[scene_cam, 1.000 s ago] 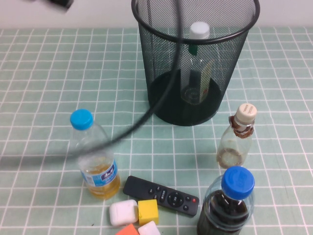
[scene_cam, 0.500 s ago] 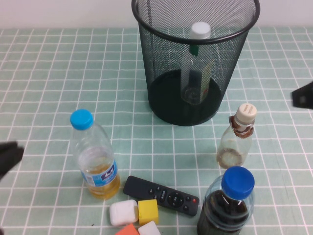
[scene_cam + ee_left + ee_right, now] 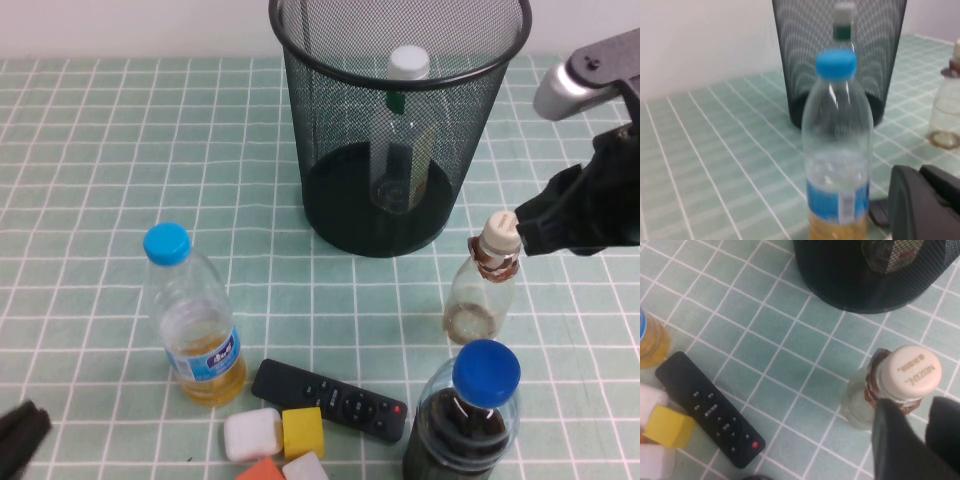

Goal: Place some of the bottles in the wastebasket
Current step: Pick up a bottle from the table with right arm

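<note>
At 7 o'clock the left gripper (image 3: 18, 435) is well above the table; it is shut. The tall bottle (image 3: 404, 125) stands upright inside the wastebasket (image 3: 455, 160) at 12. At 3, the small bottle (image 3: 484, 282) stands cap-up, the right gripper (image 3: 530, 228) just beside its cap, apparently parted.

The tall clear plastic bottle with a white cap and green neck label (image 3: 404, 130) stands upright inside the large round black wire-mesh wastebasket (image 3: 330, 140). The small rounded clear bottle with a cream cap and brown neck band (image 3: 482, 284) stands upright on the table, just right of the basket's base.
</note>
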Controlling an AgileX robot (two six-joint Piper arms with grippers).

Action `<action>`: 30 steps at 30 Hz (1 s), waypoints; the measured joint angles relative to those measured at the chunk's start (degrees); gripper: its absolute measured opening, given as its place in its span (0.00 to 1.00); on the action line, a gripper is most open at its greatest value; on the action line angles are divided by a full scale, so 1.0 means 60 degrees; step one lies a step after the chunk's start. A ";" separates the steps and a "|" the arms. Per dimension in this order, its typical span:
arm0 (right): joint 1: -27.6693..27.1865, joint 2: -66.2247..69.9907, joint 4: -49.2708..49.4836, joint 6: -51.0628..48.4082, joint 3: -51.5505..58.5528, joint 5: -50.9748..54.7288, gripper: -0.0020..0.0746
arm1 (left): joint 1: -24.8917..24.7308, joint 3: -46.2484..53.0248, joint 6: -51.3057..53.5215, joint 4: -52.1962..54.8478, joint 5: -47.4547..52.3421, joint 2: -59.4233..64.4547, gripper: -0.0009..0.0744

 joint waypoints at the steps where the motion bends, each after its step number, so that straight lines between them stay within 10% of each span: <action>1: 0.0000 0.0066 -0.0016 0.0000 0.0000 -0.0016 0.20 | 0.0000 0.0201 -0.0223 -0.0052 -0.0064 -0.0021 0.01; 9: 0.0023 0.0603 -0.0612 0.0745 0.0000 -0.0396 0.65 | 0.0000 0.2237 -0.1078 -0.0378 -0.1529 -0.0021 0.01; 30: 0.0023 0.2849 -0.0836 0.1175 0.0000 -0.1811 0.66 | 0.0000 0.2427 -0.1078 -0.0069 -0.1537 -0.0021 0.01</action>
